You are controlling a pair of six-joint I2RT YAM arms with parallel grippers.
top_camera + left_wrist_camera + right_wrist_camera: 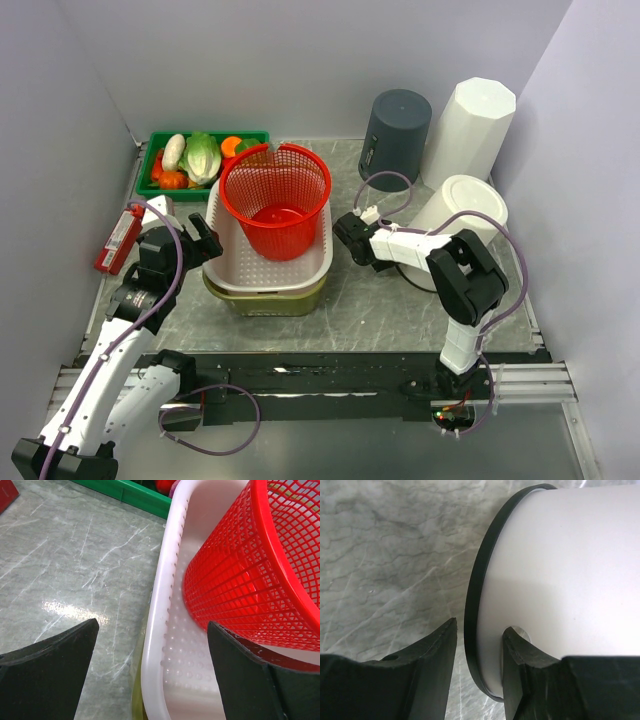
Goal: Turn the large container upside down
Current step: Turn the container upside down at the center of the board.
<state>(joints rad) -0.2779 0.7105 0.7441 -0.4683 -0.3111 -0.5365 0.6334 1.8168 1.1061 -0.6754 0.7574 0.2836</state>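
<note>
A red mesh basket (276, 195) stands in a white basin (315, 262) stacked on an olive basin (270, 300). My left gripper (205, 240) is open at the basin's left rim. In the left wrist view the gripper (152, 670) straddles the white rim (155, 630), with one finger over the table and the other inside by the red basket (240, 580). My right gripper (350, 238) is right of the basins. In its wrist view the gripper (480, 630) is open astride the black rim (472, 605) of a white rounded container (560, 570).
A tall white faceted bin (470, 120), a dark grey bin (397, 132) and a shorter white round bin (462, 200) stand at the back right. A green tray of vegetables (200, 160) is at the back left, with a red box (118, 240) near the left wall.
</note>
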